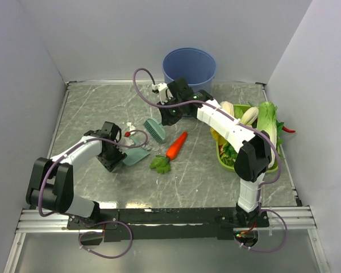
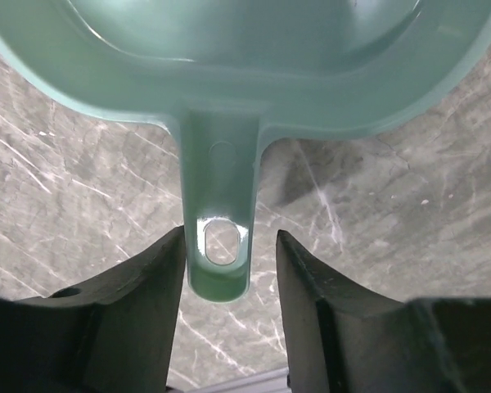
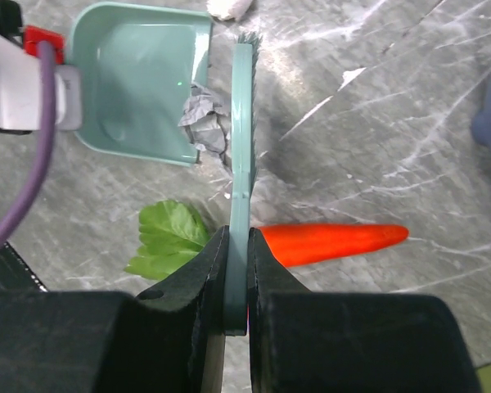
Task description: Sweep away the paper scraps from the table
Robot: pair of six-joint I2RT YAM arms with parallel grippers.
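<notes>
On the marbled counter (image 3: 376, 131), the right end effector (image 3: 237, 246) is clamped tight on the teal brush (image 3: 242, 123), with a crumpled grey paper scrap (image 3: 203, 121) at the dustpan (image 3: 131, 82) lip. The left end effector (image 2: 229, 246) straddles the dustpan handle, jaws partly open, one finger clear.

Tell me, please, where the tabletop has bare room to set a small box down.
The far-left corner of the table, between its left edge and the brush, lies bare. So does the near strip between the carrot and the table's near edge. The middle is crowded: dustpan, brush, carrot and a paper scrap.
</notes>
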